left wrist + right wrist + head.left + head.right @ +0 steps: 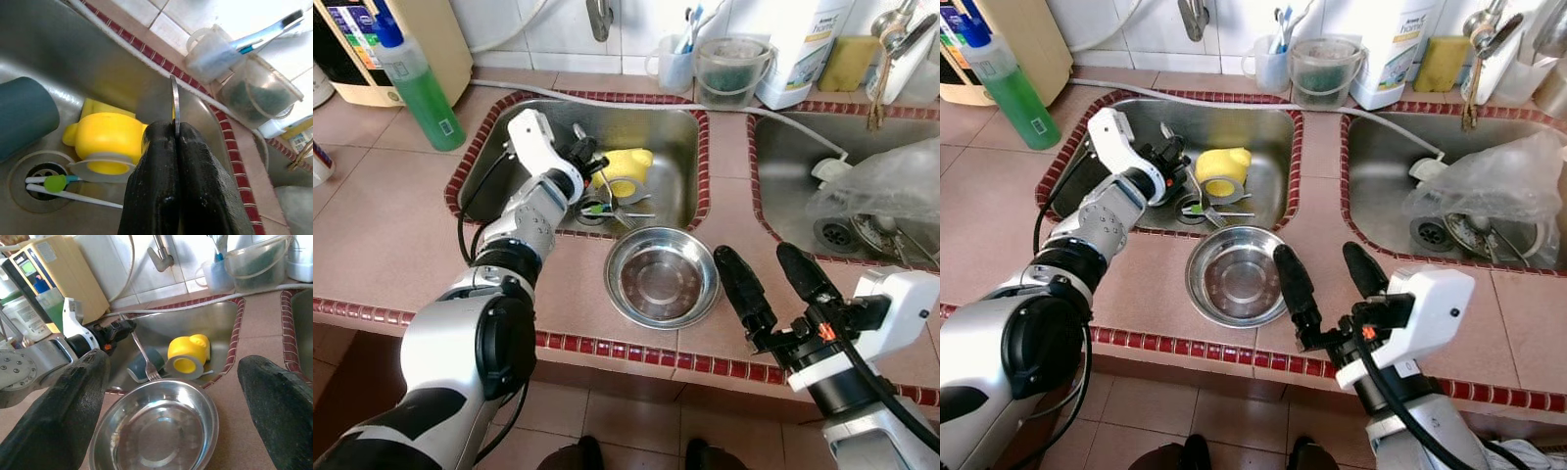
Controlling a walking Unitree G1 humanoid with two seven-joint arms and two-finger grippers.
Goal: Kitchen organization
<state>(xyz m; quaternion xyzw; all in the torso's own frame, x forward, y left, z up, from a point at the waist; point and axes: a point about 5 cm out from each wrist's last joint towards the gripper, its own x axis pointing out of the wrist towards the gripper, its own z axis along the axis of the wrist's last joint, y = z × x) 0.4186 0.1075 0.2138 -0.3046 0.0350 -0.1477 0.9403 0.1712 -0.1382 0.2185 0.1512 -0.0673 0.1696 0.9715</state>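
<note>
My left gripper [591,163] hangs over the left sink [671,122], shut on the thin handle of a metal fork [142,352] whose tines point down toward the sink's near edge. A steel bowl [661,277] sits empty on the tiled counter in front of that sink. My right gripper [759,262] is open just right of the bowl, low over the counter and holding nothing. In the sink lie a yellow cup [625,166] with a grey rim on its side, a teal cup [141,365], and green and white utensils [54,183] across the drain.
A green soap bottle [416,83] stands at the back left. Clear tubs with brushes [732,69] and a white jug line the back wall. The right sink [793,166] holds a crumpled plastic bag [886,186]. A hose [607,95] runs along the back rim.
</note>
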